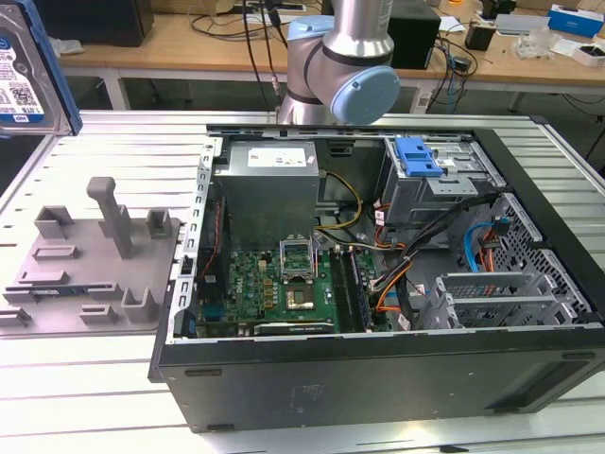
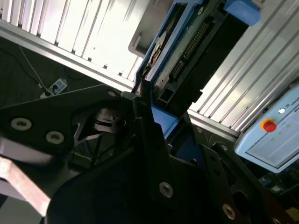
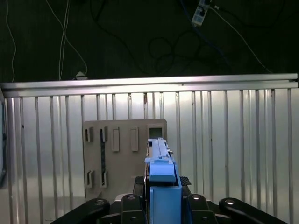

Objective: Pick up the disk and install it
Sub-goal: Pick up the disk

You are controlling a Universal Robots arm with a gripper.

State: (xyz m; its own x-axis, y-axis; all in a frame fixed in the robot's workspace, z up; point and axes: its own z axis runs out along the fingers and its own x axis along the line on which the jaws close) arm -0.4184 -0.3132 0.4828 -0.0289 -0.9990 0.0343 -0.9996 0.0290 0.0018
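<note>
The disk (image 1: 21, 76), silver with a white-and-blue label and a blue carrier bracket, hangs in the air at the exterior view's upper left, above the slatted table. In the first wrist view the disk (image 3: 161, 175) stands edge-on between my black fingers (image 3: 128, 205), and my gripper (image 3: 161, 205) is shut on it. In the second wrist view the disk (image 2: 187, 46) shows its connector side, and the gripper (image 2: 154, 123) clamps its blue frame. It is held well above the grey fixture (image 3: 119, 163).
The grey fixture (image 1: 95, 260) with upright posts lies on the table beside the open computer case (image 1: 378, 374). Inside the case are a motherboard (image 1: 274, 288), a power supply (image 1: 269, 189) and a drive cage (image 1: 440, 194) topped by a blue latch (image 1: 419, 156). A teach pendant (image 2: 271, 135) lies nearby.
</note>
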